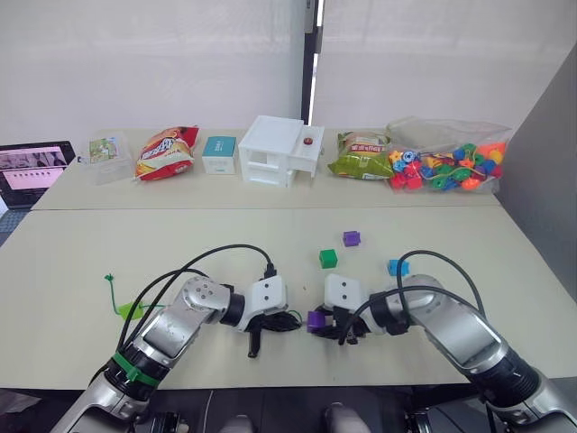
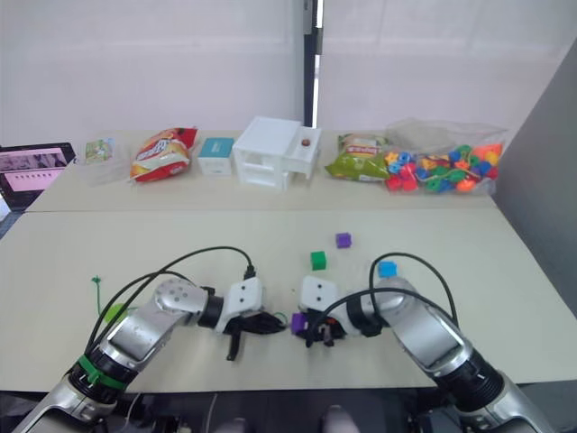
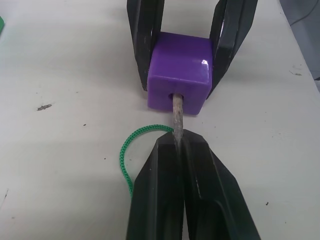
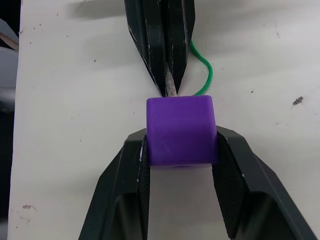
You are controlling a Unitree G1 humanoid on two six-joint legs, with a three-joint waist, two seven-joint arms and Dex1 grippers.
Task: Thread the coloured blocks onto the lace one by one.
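At the near edge of the table (image 1: 81,271), the two grippers meet tip to tip. The left gripper (image 3: 177,145) has its jaws pressed together on the stiff greyish tip (image 3: 177,116) of the lace (image 3: 131,145), and the right gripper (image 4: 180,150) has its jaws clamped on opposite sides of a purple cube (image 4: 181,129), holding it low over the table. In the left wrist view the tip has just entered the hole in the cube's facing side; the right wrist view shows no tip coming out of the far side, so the cube looks started but not threaded through.

The green string curls away from the left jaws, and its far end, with a knot, lies on the table well to the robot's left (image 1: 110,281). A lime green piece (image 1: 129,311) sits beside the left arm; whether it is already on the lace I cannot tell.

Further out, loose on the table, lie the dark green cube (image 1: 328,259), the blue cube (image 1: 398,267) and the second purple cube (image 1: 352,238), all apart from the lace. By my reading this is an early stage: one cube is being pierced and at least three are still to do.

Along the back stand a snack bag (image 1: 166,152), a white box (image 1: 279,150) and a bag of mixed beads (image 1: 446,167).
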